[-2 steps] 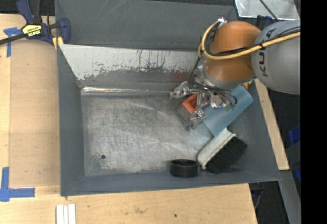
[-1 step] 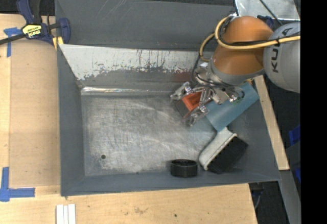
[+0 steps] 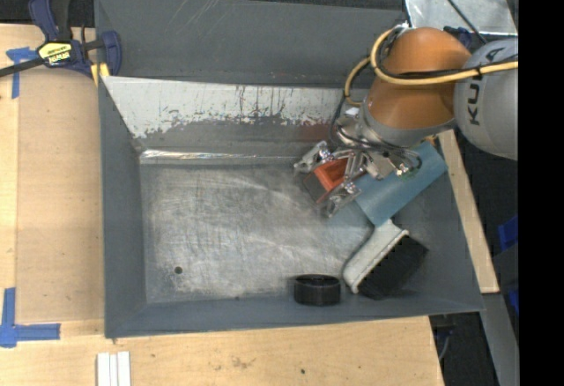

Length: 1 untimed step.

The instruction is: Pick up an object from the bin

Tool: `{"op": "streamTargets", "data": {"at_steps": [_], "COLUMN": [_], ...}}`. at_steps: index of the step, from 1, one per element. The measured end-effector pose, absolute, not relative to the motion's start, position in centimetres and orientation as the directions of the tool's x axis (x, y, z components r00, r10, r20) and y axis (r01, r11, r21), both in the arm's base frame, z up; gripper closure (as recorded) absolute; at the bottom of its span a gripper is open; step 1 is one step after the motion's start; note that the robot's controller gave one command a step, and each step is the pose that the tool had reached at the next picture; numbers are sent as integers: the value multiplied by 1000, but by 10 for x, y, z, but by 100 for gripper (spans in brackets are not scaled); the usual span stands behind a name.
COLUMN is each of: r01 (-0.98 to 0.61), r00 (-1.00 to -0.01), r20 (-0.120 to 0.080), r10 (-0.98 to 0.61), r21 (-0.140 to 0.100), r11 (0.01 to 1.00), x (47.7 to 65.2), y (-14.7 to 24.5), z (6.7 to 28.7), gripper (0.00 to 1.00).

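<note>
Pincer (image 3: 331,174) sits at about 1 o'clock from the middle of the bin (image 3: 122,226), close to the back wall. Its metal fingers (image 3: 349,189) are spread wide apart, and a small orange-red piece (image 3: 331,170) shows between them. Whether that piece is off the floor I cannot tell. A dark grey shape lies just under and beside it, too shadowed to name.

From left to right across the scuffed, dull grey metal floor, a tiny dark speck (image 3: 179,270) lies alone at 8 o'clock, well apart from everything else. At roughly 5 o'clock, against the front wall, rests a black round cap (image 3: 317,289), low and matte. Just beside it, toward 4 o'clock, lies a white-and-black block (image 3: 384,263). It is oblong and tilted, with a pale top face over a dark body. At 2 to 3 o'clock lies a flat blue sheet (image 3: 403,188), smooth and rectangular. It is set diagonally, with one end under the pincer and the other end near the block.

Above the pincer bulges the arm's glossy orange cover (image 3: 419,80), which is rounded and looped by a yellow cable (image 3: 381,48).
</note>
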<state>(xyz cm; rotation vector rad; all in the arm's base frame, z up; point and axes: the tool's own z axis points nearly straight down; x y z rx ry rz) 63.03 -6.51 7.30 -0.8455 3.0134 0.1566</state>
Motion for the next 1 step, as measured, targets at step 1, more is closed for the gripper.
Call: {"op": "streamTargets", "data": {"at_steps": [1], "r01": [-522], "r00": [-853], "r20": [-35], "r10": [-521], "r21": [79], "r11": [849], "x": [629], "y": [-62], "z": [74], "gripper": [100]}}
